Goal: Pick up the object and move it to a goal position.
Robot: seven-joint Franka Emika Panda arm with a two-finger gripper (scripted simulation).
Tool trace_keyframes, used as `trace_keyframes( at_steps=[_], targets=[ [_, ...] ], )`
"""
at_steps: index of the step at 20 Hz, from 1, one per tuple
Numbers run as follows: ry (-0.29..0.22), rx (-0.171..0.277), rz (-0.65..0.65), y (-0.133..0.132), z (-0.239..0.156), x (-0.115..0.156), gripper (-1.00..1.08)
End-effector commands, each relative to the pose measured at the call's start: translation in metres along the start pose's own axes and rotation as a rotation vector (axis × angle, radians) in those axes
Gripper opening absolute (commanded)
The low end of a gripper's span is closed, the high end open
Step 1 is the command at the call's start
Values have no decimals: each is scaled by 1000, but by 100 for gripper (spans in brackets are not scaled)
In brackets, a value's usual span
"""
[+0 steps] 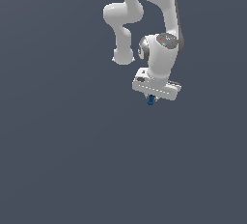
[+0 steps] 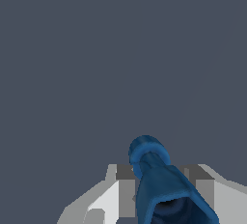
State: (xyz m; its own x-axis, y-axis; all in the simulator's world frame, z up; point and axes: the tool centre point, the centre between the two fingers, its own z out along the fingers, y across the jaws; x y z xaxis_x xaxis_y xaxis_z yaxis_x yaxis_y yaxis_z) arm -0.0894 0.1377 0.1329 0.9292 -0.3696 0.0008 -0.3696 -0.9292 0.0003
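There's the blue object (image 1: 151,100), poking out just below the gripper (image 1: 151,97) and clamped between its fingers (image 2: 120,189). Above it the white arm (image 1: 161,20) bends downward. All around, only a plain grey-blue backdrop (image 1: 58,146).

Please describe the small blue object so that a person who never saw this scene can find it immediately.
Find the white robot arm against the plain grey background and follow it down to its pincer. The blue object sticks out just below, between the fingers. It is the only bright blue thing, and tiny beside the arm.
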Motion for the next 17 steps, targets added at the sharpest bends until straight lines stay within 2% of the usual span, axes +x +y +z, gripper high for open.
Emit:
trace_keyframes(
  at_steps=[1, 9, 17],
  targets=[
    [0, 0, 0, -9, -19, -7, -100],
    [0, 0, 0, -29, -58, -19, -100],
    [-1, 0, 0, -32, -61, -19, -100]
  ],
)
